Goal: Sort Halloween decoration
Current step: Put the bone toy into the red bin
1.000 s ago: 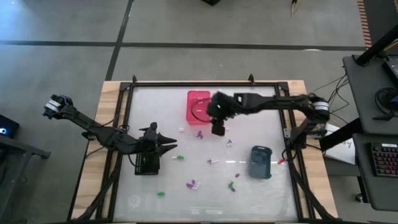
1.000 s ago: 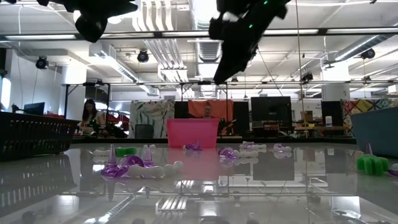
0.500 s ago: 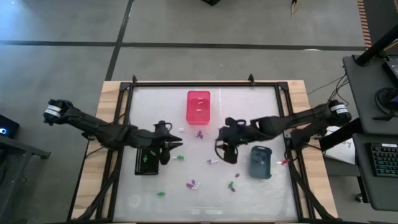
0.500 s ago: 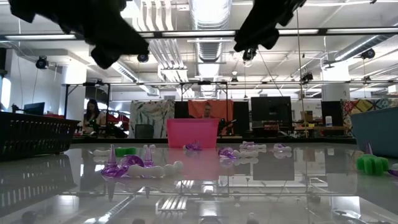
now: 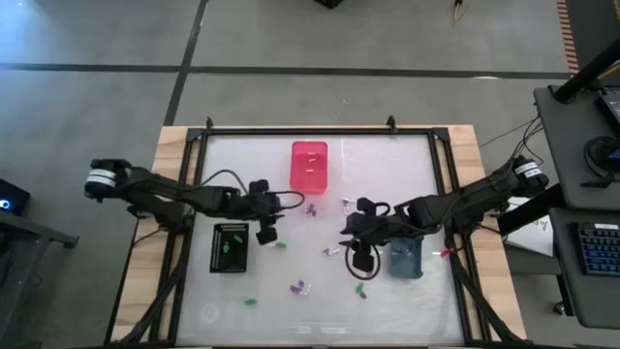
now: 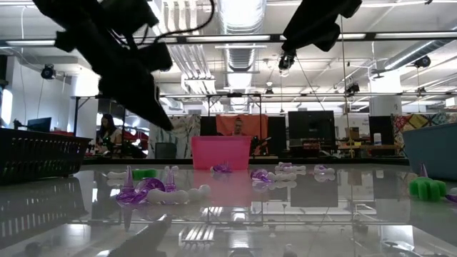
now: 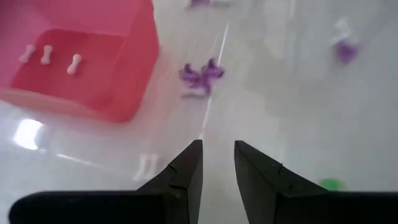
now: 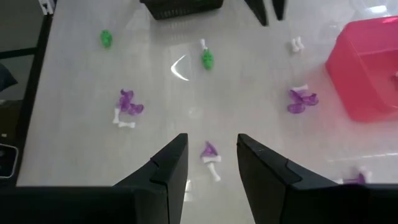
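Tabletop: right gripper (image 8: pixel 208 163) open (holding nothing).

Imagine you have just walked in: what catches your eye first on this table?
The bright pink bin at the table's far middle stands out, with small white bone-shaped pieces inside. Around it, tiny purple, green and white pieces lie scattered over the glossy table. Two dark arms reach in, the left hand and right hand both empty above the pieces.

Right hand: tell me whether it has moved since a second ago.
Yes. In the high view the right hand has left the pink bin and moved toward the table's near edge, now beside the grey-blue container.
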Tool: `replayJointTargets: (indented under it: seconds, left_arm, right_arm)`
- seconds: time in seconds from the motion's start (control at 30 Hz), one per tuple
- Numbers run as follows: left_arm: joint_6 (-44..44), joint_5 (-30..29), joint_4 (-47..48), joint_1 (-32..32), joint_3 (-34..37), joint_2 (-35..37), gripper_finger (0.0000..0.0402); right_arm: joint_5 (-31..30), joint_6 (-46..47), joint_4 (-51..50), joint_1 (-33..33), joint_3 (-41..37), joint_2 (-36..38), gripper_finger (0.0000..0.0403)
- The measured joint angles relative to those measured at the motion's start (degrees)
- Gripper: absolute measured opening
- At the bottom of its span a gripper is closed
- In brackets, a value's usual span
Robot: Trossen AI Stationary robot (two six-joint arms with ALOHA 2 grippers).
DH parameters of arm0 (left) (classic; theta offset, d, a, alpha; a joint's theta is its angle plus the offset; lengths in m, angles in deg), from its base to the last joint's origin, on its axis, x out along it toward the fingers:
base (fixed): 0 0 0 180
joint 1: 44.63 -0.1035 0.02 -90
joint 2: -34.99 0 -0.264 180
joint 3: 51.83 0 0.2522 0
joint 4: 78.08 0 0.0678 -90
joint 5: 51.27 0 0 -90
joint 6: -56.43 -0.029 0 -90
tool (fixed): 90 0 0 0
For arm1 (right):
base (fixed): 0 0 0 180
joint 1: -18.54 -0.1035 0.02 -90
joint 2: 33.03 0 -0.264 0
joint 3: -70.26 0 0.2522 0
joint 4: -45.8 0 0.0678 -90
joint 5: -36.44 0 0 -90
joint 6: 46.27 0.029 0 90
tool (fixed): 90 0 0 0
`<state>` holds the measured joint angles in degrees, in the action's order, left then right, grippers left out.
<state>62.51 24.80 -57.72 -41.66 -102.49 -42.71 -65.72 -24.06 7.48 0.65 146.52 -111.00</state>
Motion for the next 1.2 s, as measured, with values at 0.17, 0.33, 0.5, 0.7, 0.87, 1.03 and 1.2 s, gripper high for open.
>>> replayJointTargets:
  seconds: [0.17, 0.33, 0.5, 0.7, 0.87, 1.03, 1.2]
  left_arm:
    - [-6.7, 0.0, -1.1, -3.2, 0.1, -4.2, 0.0075]
    - [-8.5, 0.0, -1.2, -5.6, 0.2, -6.4, 0.0075]
    - [-9.1, 2.6, -2.2, -7.4, 0.2, -7.4, 0.0075]
    - [-11.5, 3.0, -2.5, -7.8, 0.3, -7.4, 0.0075]
    - [-13.1, 3.0, -3.4, -7.9, 1.0, -7.5, 0.0075]
    - [-13.3, 3.0, -4.1, -8.1, 1.7, -7.5, 0.0087]
    - [-13.2, 2.6, -4.2, -8.1, 1.8, -7.5, 0.0115]
  right_arm:
    - [-0.5, 0.8, 0.0, -1.6, 0.0, 0.0, 0.0128]
    - [-3.0, 0.8, 0.0, -3.2, 0.0, 0.0, 0.0128]
    - [-4.4, 0.8, -0.1, -3.7, 0.0, 0.0, 0.0128]
    - [-4.4, 0.7, -0.1, -3.6, 0.0, 0.0, 0.0128]
    - [-4.4, 0.6, -0.1, -3.6, 0.0, 0.0, 0.0128]
    - [-4.4, 0.6, -0.1, -3.6, 0.0, 0.0, 0.0128]
    - [-4.4, 0.6, 0.0, -3.6, 0.0, 0.0, 0.0128]
